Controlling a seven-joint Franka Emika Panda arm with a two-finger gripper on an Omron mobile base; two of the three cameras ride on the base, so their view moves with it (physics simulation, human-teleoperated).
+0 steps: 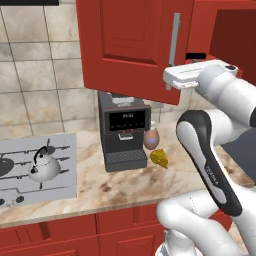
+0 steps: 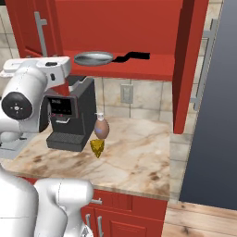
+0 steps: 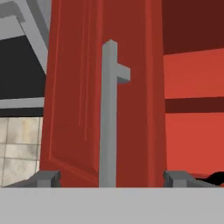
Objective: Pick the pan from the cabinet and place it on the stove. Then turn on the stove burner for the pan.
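Pan (image 2: 93, 58) lies flat on the open cabinet (image 2: 139, 28) shelf, its black handle running along the shelf toward the right door. Gripper (image 3: 111, 177) stands wide, empty, its fingertips (image 3: 46, 177) apart either side of the left door's upright bar handle (image 3: 108, 113).

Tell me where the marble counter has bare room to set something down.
The beige marble counter is bare from the yellow cheese wedge to the open red cabinet door, and between the light-grey stove and the black coffee machine. It is crowded around the machine, the brown bottle and the cheese.
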